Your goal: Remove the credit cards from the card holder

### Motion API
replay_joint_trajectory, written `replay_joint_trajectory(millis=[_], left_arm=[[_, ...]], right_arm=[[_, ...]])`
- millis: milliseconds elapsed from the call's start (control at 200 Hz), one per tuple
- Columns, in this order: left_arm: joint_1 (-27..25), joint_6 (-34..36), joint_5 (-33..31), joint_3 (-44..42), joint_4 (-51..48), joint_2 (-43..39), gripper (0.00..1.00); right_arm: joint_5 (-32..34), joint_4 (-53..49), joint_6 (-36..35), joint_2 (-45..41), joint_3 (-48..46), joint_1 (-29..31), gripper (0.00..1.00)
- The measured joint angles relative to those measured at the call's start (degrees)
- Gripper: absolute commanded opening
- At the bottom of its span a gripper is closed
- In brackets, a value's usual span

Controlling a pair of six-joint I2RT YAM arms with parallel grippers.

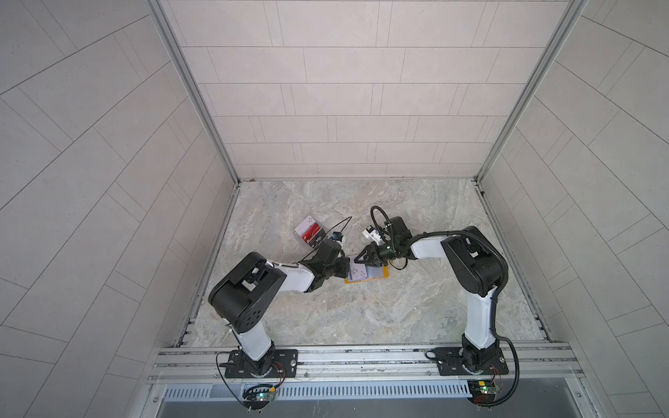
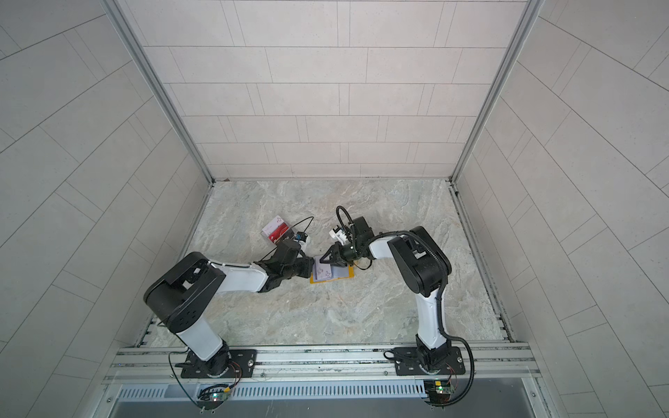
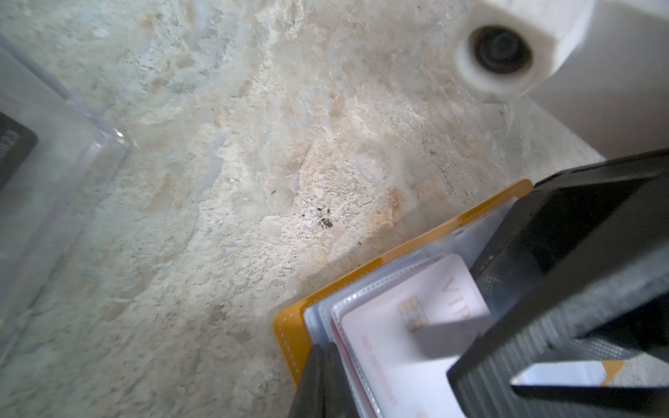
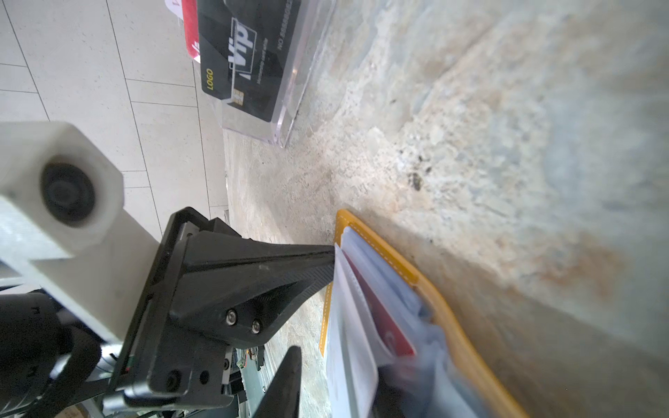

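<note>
Left jaws pinch shut on a clear sleeve (image 3: 320, 318) of the open card holder (image 3: 287, 336) lying on the tabletop (image 3: 235, 163), right jaws part-open astride the whitish credit card (image 3: 391, 336): extraction step, next likely needs closing, then a straight pull.

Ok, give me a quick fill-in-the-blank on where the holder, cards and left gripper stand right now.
1. The card holder lies ___ on the table.
2. The black VIP card sits inside the clear ___.
3. The left gripper is ___ on a sleeve edge of the holder.
Missing words: open; box; shut.
</note>
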Motion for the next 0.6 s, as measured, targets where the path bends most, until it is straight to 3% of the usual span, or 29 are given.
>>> replay_joint_trajectory(millis=[601], left_arm=[[-0.04, -0.02, -0.13, 0.00, -0.02, 0.00, 0.00]], right_arm=[[-1.16, 4.13, 1.90, -0.02, -2.54, -2.23, 0.26]])
